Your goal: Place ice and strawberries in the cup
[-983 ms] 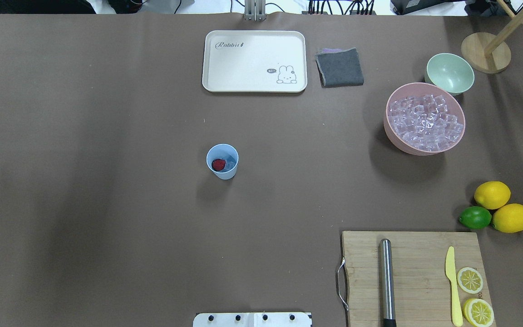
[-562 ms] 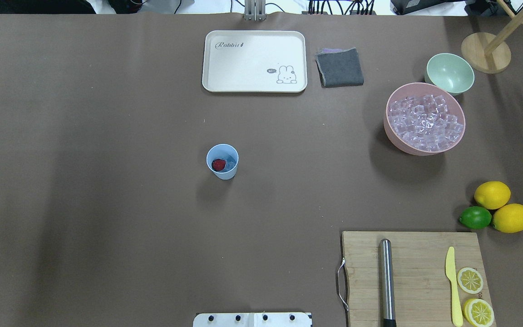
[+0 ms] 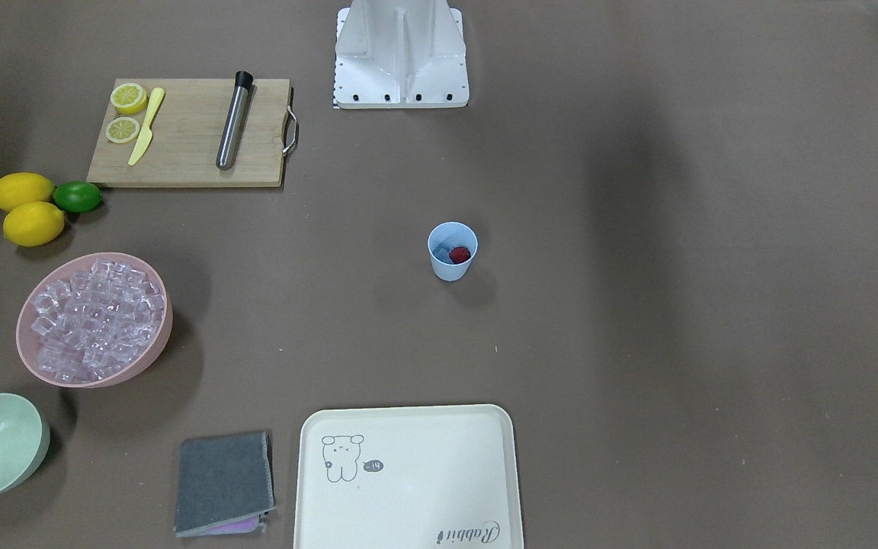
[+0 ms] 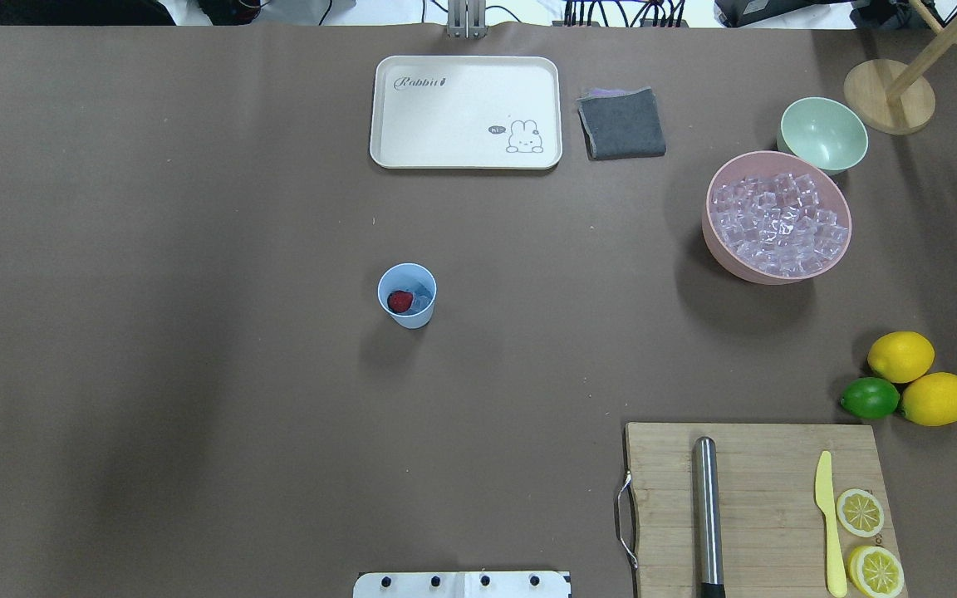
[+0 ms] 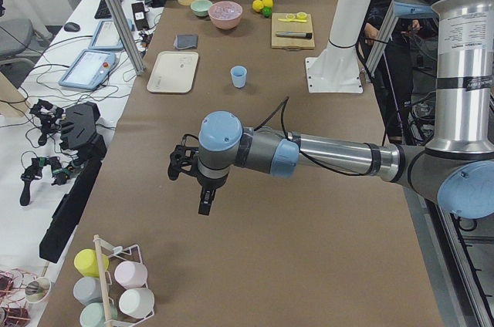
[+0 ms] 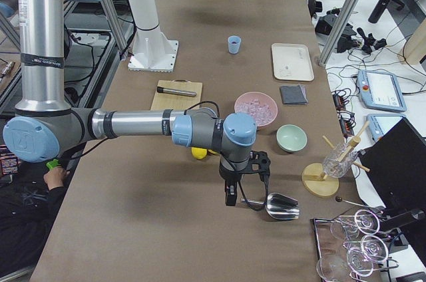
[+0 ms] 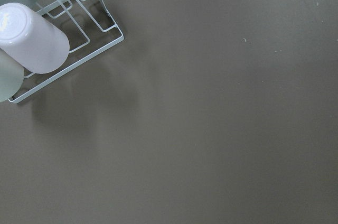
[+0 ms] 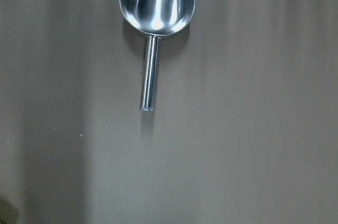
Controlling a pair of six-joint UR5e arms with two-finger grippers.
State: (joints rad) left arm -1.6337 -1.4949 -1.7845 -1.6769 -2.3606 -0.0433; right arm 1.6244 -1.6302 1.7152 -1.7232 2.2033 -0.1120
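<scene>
Looks done: small light blue plastic cup (image 4: 414,320) holds tiny dark red strawberry (image 4: 399,301) plus clear ice cube (image 4: 422,297); left gripper (image 5: 207,200), right gripper (image 6: 230,194) far from it; open or closed, cannot tell.

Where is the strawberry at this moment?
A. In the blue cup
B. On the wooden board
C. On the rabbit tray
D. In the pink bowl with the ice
A: the overhead view shows the red strawberry lying inside the cup, in the middle of the table.
</scene>
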